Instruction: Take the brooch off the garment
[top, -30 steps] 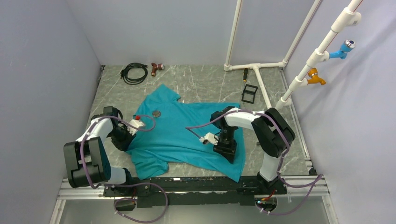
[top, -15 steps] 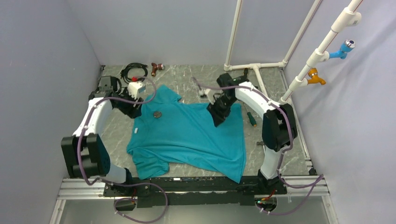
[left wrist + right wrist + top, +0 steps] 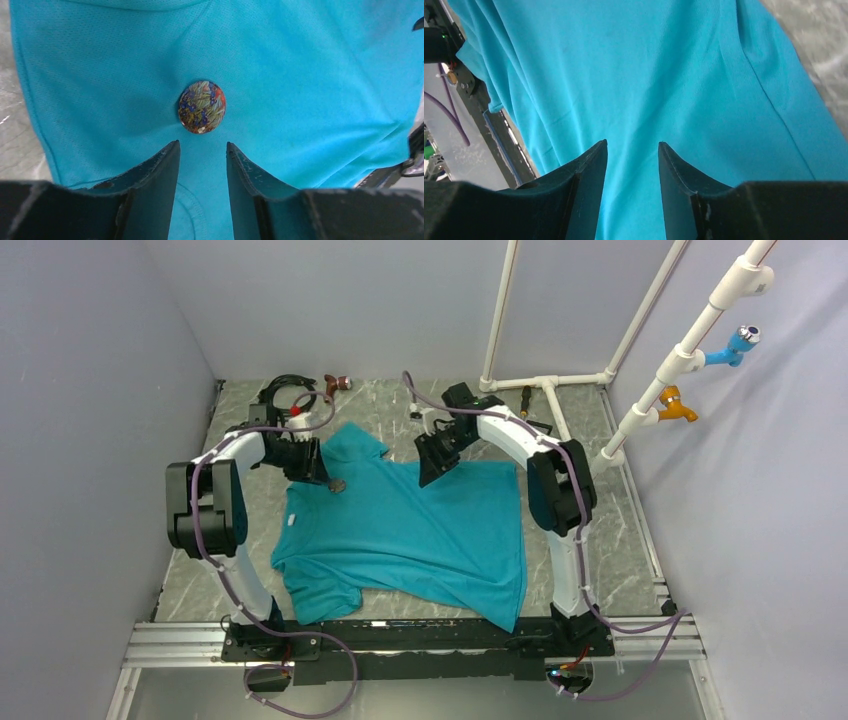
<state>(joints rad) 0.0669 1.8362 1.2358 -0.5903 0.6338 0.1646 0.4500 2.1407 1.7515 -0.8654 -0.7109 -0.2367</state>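
Note:
The teal t-shirt [image 3: 420, 530] lies flat on the marble table. The brooch [image 3: 337, 484] sits on it near the collar. In the left wrist view it is a round disc with a mottled blue, red and green pattern [image 3: 202, 107] on the teal fabric [image 3: 300, 75]. My left gripper [image 3: 322, 474] is open and empty, its tips [image 3: 202, 145] just short of the brooch, one on each side of its line. My right gripper [image 3: 433, 464] is open and empty over the shirt's back edge; its view shows only fabric [image 3: 664, 65] between the fingers [image 3: 632, 143].
A black cable coil [image 3: 283, 392] and a reddish-brown tool [image 3: 336, 385] lie at the back left. A white pipe frame [image 3: 548, 388] with a small tool [image 3: 525, 400] beside it stands at the back right. A metal rail [image 3: 400, 632] runs along the near edge.
My left gripper has swung from nearer the front up to the brooch. My right gripper has moved left and back to the shirt's rear edge.

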